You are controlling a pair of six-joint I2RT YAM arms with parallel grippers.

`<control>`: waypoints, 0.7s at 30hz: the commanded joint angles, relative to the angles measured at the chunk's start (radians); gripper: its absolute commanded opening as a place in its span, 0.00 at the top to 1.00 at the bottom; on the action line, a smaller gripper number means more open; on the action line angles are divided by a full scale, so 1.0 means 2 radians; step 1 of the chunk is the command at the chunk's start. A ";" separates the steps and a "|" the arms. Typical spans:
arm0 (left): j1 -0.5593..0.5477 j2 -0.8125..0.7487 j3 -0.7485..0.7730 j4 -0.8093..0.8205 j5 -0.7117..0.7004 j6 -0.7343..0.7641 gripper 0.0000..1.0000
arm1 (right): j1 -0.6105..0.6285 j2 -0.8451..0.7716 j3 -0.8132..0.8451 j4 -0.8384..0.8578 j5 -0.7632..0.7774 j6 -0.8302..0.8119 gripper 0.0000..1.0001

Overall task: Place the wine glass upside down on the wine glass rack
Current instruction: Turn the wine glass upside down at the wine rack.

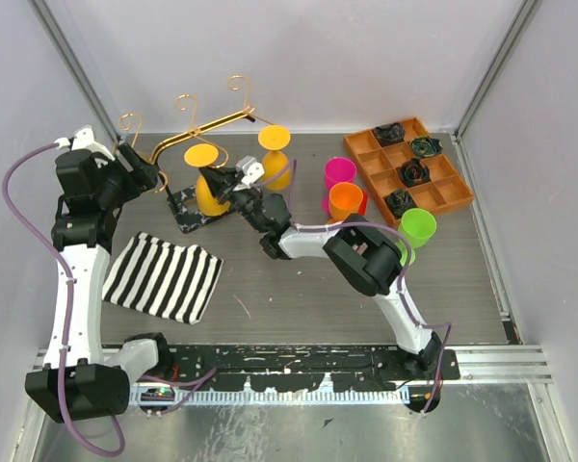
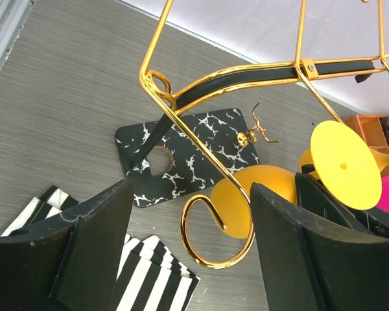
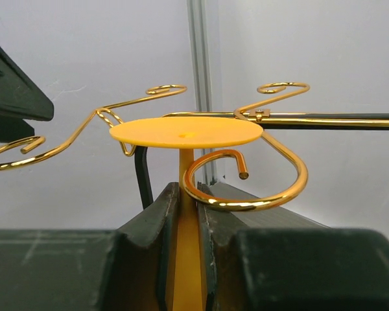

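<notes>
Item: yellow wine glass (image 3: 185, 131), 1 pc. Loc.: clamped by the stem in right end effector (image 3: 187, 208), raised over the marbled base (image 2: 201, 146) of the wine glass rack (image 2: 259, 72), foot disc level w/ the gold hooks, approx. mid-bar. A scroll hook (image 3: 243, 207) curls just in front of the stem; whether the stem sits inside the slot, cannot tell. Left end effector (image 2: 189, 204): fingers apart, straddling the rack's end scroll (image 2: 211, 264), no contact visible. Risks (judged): (a) foot disc snags a wire or rides on one side only, so the glass tilts, slips out when let go and drops on the base; (b) a push along the bar w/ the rack unheld slides or tips the light stand on the desk (image 1: 299, 298), poss. into the 2nd yellow glass (image 1: 275, 138) near the bar's far end; (c) left fingers closing off-centre on the scroll twist the rack and move the slot off the stem. Orientation: inverted, foot up, bowl mouth down; long axis (stem) approx. vertical, crosswise to the bar.
</notes>
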 commanded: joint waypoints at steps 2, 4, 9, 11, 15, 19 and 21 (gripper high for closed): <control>0.005 0.003 -0.006 0.018 0.018 -0.005 0.21 | -0.006 0.004 0.047 0.018 0.029 -0.018 0.99; 0.006 0.003 -0.006 0.019 0.021 -0.006 0.21 | -0.008 0.008 0.055 0.014 0.043 -0.018 0.99; 0.007 0.005 -0.006 0.021 0.028 -0.007 0.22 | -0.013 0.012 0.056 0.012 0.069 -0.017 0.99; 0.007 0.006 -0.006 0.021 0.030 -0.007 0.22 | -0.014 0.010 0.051 0.018 0.075 -0.017 0.99; 0.008 0.006 -0.006 0.021 0.031 -0.008 0.22 | -0.016 0.005 0.042 0.025 0.094 -0.018 0.99; 0.010 0.005 -0.006 0.021 0.033 -0.008 0.22 | -0.016 -0.007 0.024 0.035 0.089 -0.025 0.99; 0.011 0.005 -0.007 0.023 0.037 -0.008 0.22 | -0.016 -0.013 0.012 0.040 0.085 -0.031 0.99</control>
